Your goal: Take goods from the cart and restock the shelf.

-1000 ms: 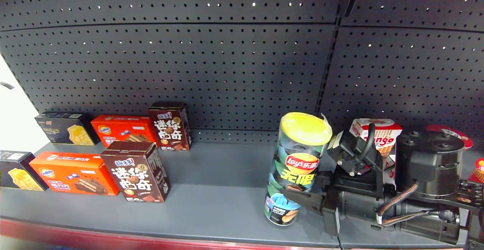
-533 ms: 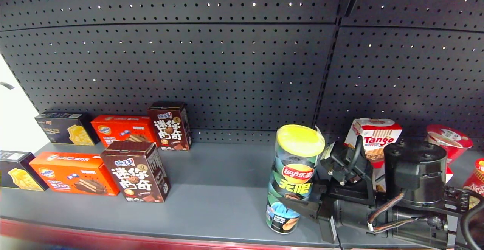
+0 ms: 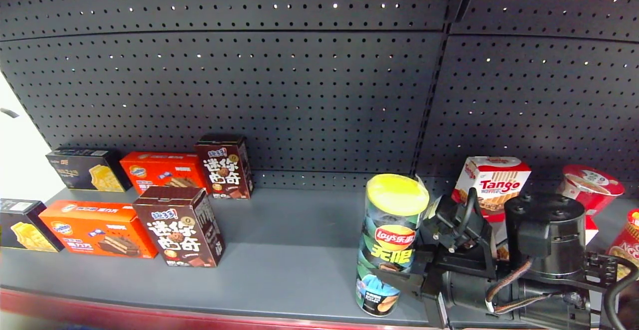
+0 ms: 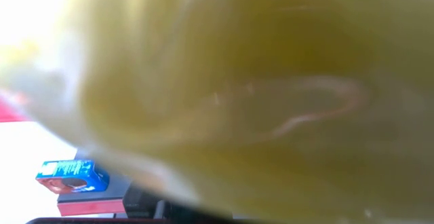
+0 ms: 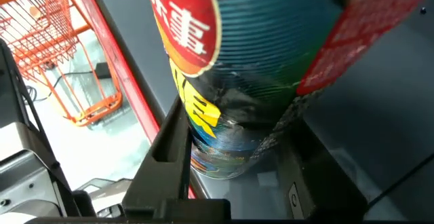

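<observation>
While right gripper (image 3: 391,269) clamps can (image 3: 394,230), upright at 5 o'clock on shelf (image 3: 289,250) front, we log step: placing. Next, we judge: seat base, release, withdraw without tipping.

Shelf (image 3: 279,250) and perforated back panel (image 3: 249,85) are showing matt, dark grey painted metal, while the shelf's red front strip (image 3: 150,315) is looking glossier. The chip can (image 3: 392,250) is wearing a glossy printed wrap under a smooth yellow plastic lid (image 3: 398,194). The boxes (image 3: 179,225) are appearing as printed cardboard with a slight sheen. The right hand (image 3: 389,270) is presenting matt black surfaces.
</observation>
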